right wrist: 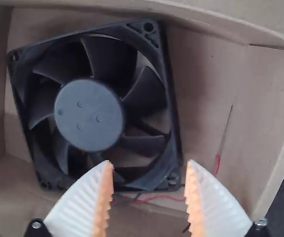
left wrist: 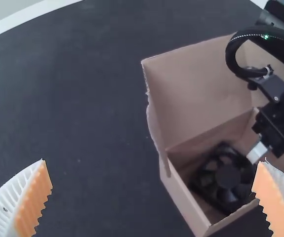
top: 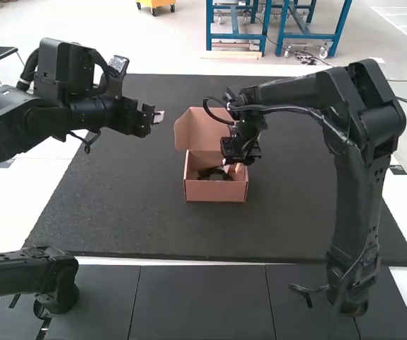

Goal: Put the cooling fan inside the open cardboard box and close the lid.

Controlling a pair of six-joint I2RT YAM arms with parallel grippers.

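Near the bench's [top: 5, 205] middle, the fan [right wrist: 95, 116] already lies in the box [top: 215, 188], so placing looks done. The right hand [right wrist: 147, 168] hangs just above it, fingers spread, gripping nothing. The left hand [top: 153, 115], also spread, hovers beside the upright lid [top: 197, 127], which next needs folding down.

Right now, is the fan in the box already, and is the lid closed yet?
Done: the cooling fan lies inside the cardboard box. In hand: the right tool hangs open just above the fan, not gripping it. Left to do: the lid stands upright and needs folding shut; the left tool hovers open beside the box.
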